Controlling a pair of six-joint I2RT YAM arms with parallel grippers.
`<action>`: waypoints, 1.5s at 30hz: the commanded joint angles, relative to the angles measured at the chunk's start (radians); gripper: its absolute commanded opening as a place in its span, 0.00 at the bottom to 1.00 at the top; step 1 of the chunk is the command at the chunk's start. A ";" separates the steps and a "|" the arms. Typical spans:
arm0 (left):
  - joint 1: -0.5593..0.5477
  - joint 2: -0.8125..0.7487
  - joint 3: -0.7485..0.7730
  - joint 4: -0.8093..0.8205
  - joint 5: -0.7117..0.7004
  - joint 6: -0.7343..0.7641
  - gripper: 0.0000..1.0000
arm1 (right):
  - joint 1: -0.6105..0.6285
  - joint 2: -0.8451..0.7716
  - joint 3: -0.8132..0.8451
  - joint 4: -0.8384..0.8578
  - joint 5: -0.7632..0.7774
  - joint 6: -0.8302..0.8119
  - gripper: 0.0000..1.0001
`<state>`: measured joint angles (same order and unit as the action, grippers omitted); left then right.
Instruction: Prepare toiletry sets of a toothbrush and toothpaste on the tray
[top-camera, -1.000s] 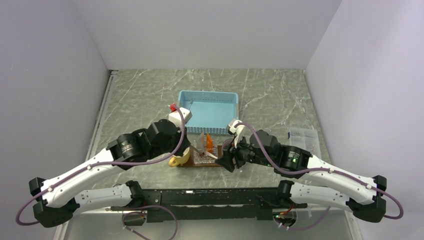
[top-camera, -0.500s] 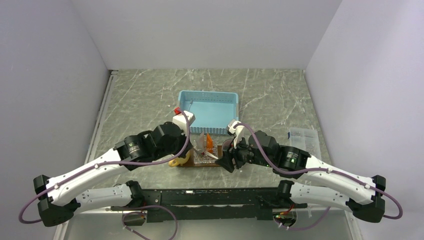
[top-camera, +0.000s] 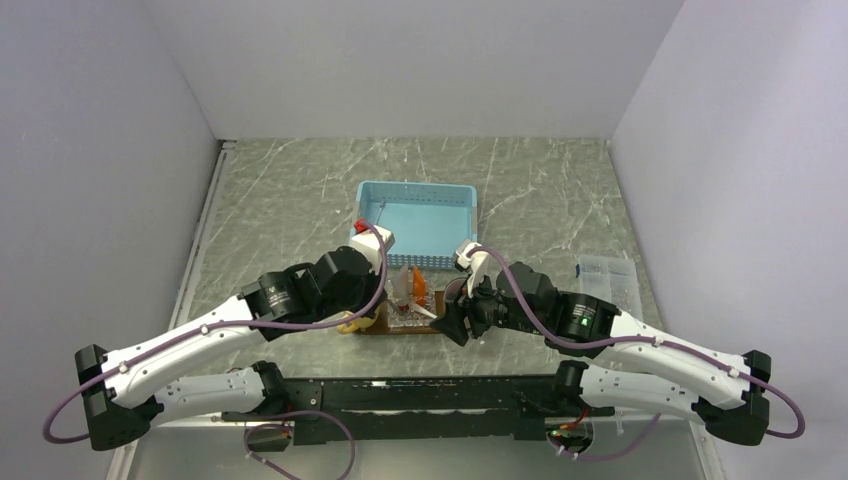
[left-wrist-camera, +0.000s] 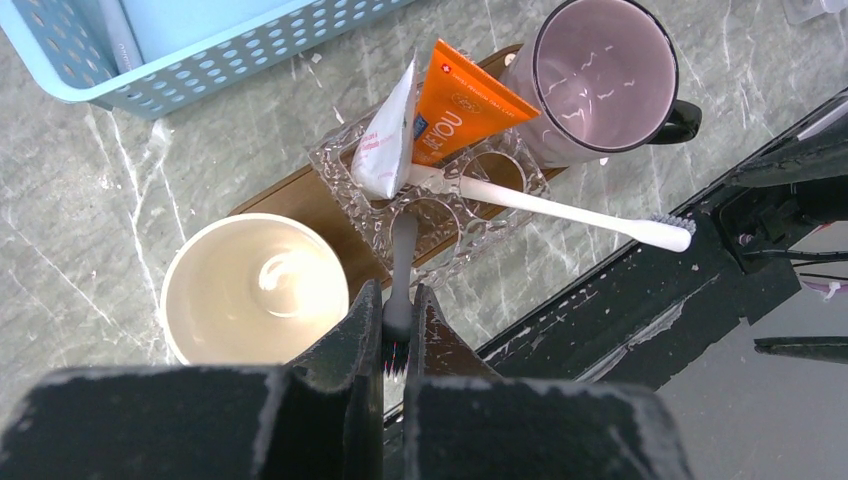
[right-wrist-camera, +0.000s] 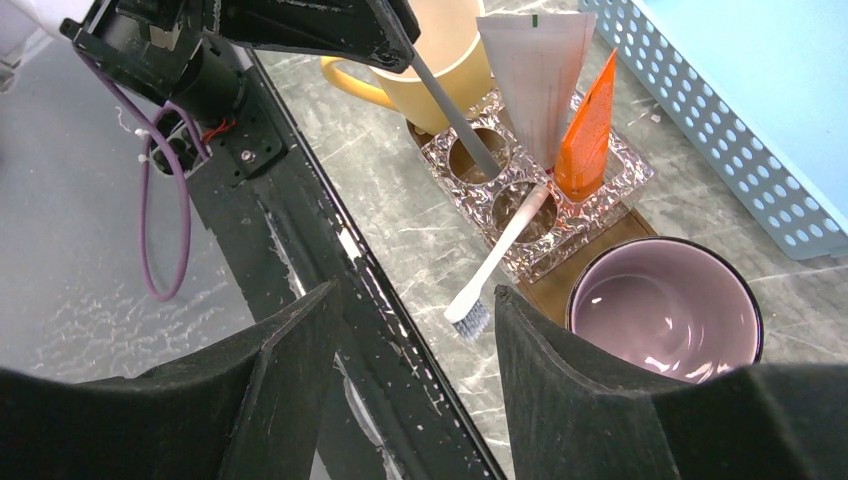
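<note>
Grey-green marbled table (top-camera: 290, 180) enclosed on three sides by plain white walls (top-camera: 400, 60). Brown tray (left-wrist-camera: 290, 195) placed near table's front edge, just before blue basket (left-wrist-camera: 230, 60). Clear holder (left-wrist-camera: 452, 240) set on tray, flanked by cream mug (left-wrist-camera: 255, 290) and purple mug (left-wrist-camera: 600, 80). Orange toothpaste (left-wrist-camera: 462, 100) and white tube (left-wrist-camera: 388, 130) stood in holder. One toothbrush (left-wrist-camera: 402, 260) pinched at bristle end by left claw (left-wrist-camera: 398, 330), handle end reaching into holder hole. In another hole, second toothbrush (left-wrist-camera: 560, 210) leaned, head outward. Right claw (right-wrist-camera: 415, 300) spread wide, nothing held. Clear packet (top-camera: 608, 280) laid at table's right side.
</note>
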<state>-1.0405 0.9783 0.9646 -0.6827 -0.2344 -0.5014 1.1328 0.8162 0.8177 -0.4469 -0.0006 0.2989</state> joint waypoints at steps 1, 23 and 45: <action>-0.004 -0.004 -0.011 0.056 -0.017 -0.021 0.00 | -0.002 -0.013 -0.001 0.043 0.005 0.011 0.60; -0.004 -0.029 -0.042 0.103 -0.051 -0.045 0.05 | -0.002 -0.021 -0.018 0.054 0.005 0.015 0.60; -0.065 -0.005 0.012 0.032 -0.095 -0.101 0.16 | -0.002 -0.028 -0.037 0.063 -0.022 0.009 0.60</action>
<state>-1.0897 0.9794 0.9226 -0.6250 -0.2859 -0.5720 1.1328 0.8093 0.7895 -0.4316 -0.0090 0.2996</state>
